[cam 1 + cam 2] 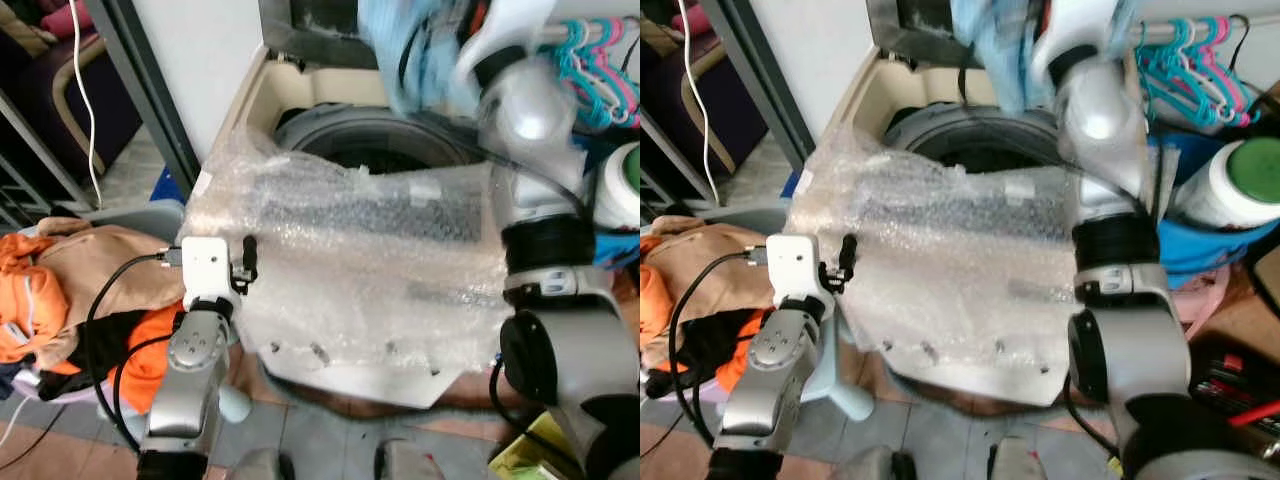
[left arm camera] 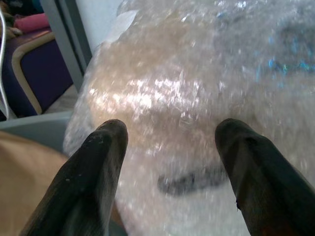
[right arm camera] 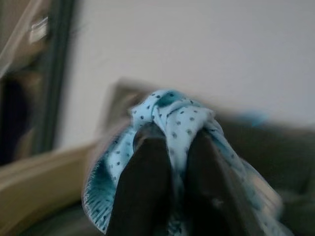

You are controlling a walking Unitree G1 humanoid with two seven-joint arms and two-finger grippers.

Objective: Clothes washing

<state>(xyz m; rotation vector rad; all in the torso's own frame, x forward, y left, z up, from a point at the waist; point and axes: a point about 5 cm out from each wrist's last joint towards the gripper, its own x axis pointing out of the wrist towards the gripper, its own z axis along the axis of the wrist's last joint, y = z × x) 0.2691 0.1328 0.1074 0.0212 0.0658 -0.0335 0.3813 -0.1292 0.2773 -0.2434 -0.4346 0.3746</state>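
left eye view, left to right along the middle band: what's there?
Pile of clothes → left arm's wrist block → bubble wrap draped over the washing machine → right arm → green-lidded white jar

I count one top-loading washing machine [image 1: 330, 135], one sheet of bubble wrap [image 1: 350, 260] over its front, and one light blue dotted garment [image 3: 170, 115] above the drum. I see two grippers, the left gripper [image 2: 170, 147] and the right gripper [image 3: 170, 162], and one pile of clothes [image 1: 70, 290] in which I can make out orange, tan and black pieces. There is one bunch of teal and pink hangers [image 1: 595, 70], too tangled for me to count, and one white container with a green lid [image 1: 1240, 180].
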